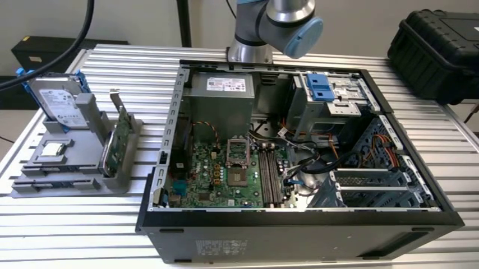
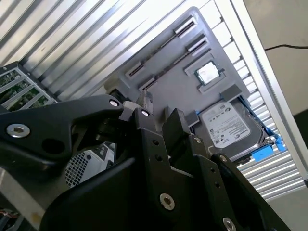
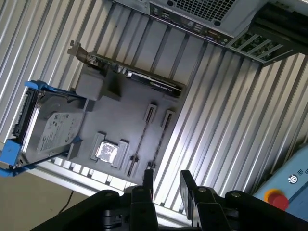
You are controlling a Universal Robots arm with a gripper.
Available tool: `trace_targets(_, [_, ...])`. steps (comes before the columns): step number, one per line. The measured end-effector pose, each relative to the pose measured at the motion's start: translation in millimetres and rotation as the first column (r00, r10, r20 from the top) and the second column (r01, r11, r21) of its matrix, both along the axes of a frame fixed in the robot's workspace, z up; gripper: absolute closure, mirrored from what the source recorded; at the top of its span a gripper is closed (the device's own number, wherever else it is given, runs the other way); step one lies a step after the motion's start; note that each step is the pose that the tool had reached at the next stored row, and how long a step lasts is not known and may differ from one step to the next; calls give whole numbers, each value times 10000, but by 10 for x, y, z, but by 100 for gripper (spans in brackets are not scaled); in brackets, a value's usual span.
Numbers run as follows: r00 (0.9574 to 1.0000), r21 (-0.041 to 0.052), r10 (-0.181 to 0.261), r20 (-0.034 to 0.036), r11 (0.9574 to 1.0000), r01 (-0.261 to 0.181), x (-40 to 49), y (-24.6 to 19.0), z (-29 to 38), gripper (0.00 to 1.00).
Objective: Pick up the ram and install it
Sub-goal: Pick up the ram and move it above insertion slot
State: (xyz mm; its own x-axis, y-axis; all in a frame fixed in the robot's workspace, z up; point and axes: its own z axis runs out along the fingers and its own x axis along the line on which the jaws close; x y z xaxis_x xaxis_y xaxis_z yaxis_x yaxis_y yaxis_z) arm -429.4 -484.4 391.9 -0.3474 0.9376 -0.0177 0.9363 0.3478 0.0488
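The ram (image 3: 141, 144) slots show as thin dark strips in the gray holder (image 3: 120, 126), with no ram seated in them. My end effector (image 3: 166, 185) hangs above the holder, fingers spread and empty, clear of the ram slots. The hard drive (image 3: 50, 127) and the expansion card (image 1: 114, 147) stand on the same holder. The open computer case (image 1: 299, 224) sits beside it on the tabletop (image 1: 112, 224).

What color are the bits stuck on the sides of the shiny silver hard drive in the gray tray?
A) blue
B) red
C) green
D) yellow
A. The silver hard drive has blue rails along its sides where it sits in the gray tray, as the first wrist view and the exterior view both show.
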Motion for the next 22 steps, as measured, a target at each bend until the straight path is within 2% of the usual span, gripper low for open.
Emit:
trace_targets(5, [9987,0,-500,0,9987,500,0,0,0,0])
trace_targets(10, [9952,0,-980,0,9952,980,0,0,-1,0])
trace_targets(17, [9865,0,-1639,0,9865,1639,-1,0,-2,0])
trace_targets(22, [9777,0,-2101,0,9777,2101,-1,0,-2,0])
